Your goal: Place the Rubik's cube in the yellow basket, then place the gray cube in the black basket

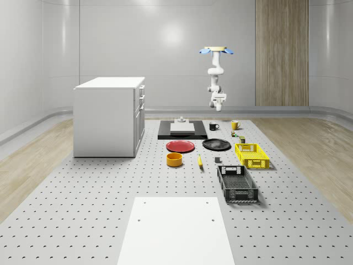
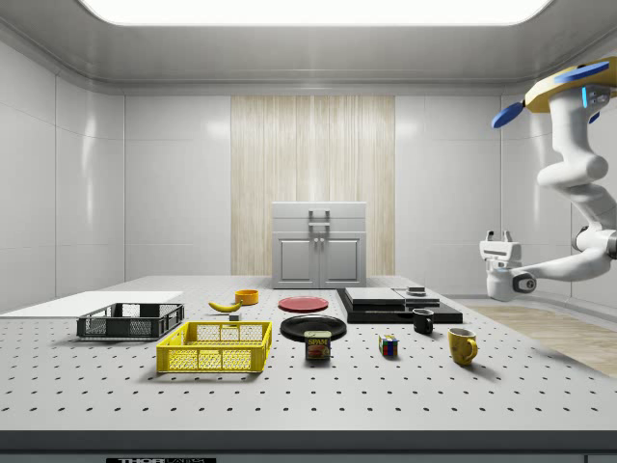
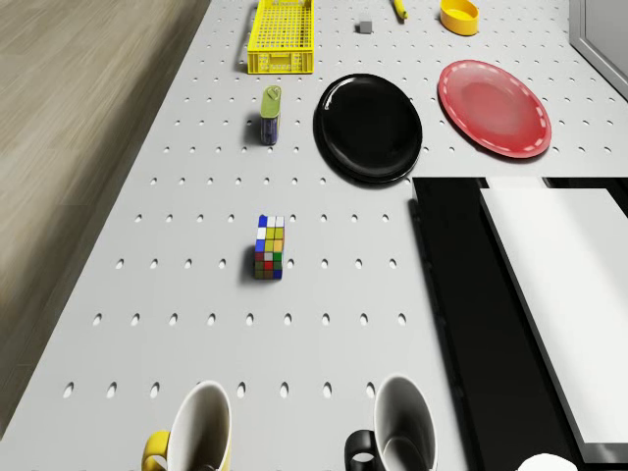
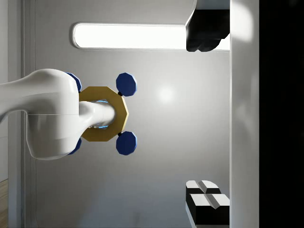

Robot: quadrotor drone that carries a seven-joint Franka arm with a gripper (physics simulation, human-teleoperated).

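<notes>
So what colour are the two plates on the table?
One plate is red and the other plate is black, clearest in the drone view.

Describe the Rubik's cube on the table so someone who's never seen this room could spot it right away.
Start at the yellow basket on the perforated table. In the side view, go right past the Spam can; before the yellow mug sits the Rubik's cube, the only multicoloured checkered block.
</notes>
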